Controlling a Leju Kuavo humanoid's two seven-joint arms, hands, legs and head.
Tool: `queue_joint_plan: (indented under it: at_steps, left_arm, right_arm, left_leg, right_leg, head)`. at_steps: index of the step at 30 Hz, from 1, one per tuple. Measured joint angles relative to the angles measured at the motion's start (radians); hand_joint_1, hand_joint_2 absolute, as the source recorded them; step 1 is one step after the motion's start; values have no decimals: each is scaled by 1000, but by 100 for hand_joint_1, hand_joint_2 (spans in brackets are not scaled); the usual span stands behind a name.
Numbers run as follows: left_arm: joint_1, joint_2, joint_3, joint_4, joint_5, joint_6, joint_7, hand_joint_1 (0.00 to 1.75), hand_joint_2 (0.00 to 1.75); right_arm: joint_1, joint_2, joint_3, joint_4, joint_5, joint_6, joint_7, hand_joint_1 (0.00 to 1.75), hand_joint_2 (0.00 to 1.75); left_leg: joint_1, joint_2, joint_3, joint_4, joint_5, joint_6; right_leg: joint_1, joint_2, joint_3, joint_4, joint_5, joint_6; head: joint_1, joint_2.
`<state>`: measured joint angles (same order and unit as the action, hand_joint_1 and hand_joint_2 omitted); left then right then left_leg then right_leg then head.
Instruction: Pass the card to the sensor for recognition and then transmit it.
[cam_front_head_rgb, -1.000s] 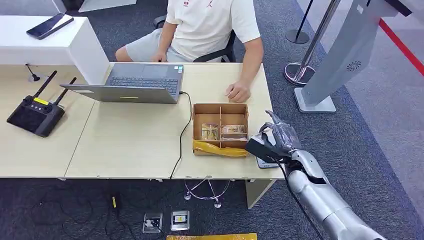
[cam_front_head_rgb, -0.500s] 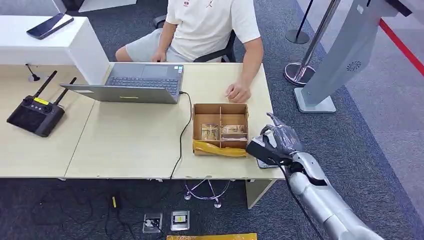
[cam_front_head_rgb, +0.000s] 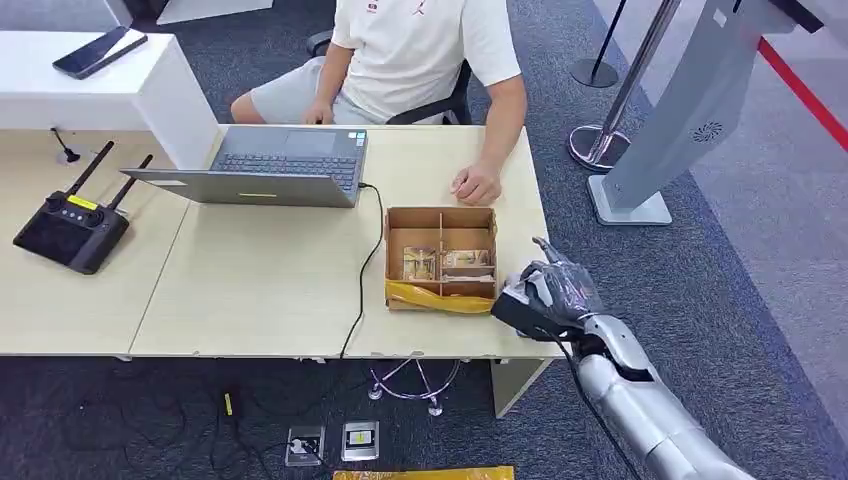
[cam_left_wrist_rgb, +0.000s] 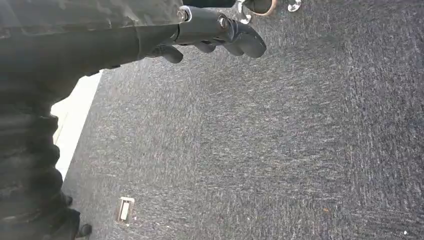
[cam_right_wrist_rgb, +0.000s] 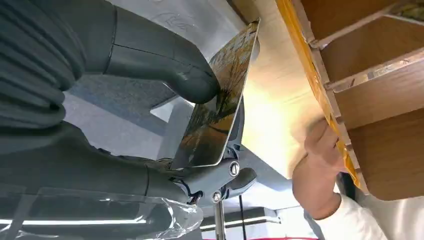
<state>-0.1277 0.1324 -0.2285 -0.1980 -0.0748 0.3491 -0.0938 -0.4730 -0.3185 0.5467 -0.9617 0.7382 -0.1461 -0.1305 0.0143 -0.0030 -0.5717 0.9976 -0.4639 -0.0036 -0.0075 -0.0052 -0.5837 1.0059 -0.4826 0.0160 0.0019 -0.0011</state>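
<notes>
Head view evenly lit and sharp, soft shadows under desk (cam_front_head_rgb: 270, 290); right wrist view has blown-out glare on desk surface, near hand (cam_right_wrist_rgb: 150, 75) soft-focused.

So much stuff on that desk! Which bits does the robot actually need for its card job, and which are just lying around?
Needed: the card in its right hand; the wooden box holding more cards.

Lying about: laptop, black remote controller, phone.
</notes>
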Motion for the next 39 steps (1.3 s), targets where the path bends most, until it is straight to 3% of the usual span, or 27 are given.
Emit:
queue_joint_plan:
  at_steps: [39]
  left_arm:
    - [0, -4, 2, 0, 18, 16, 11, 0, 175]
  right_arm:
    - [34, -16, -9, 0, -47, -10, 3, 175, 175]
  left_leg:
    - [0, 0, 0, 0, 0, 0]
  right_leg:
    - [0, 0, 0, 0, 0, 0]
  head:
    - [0, 0]
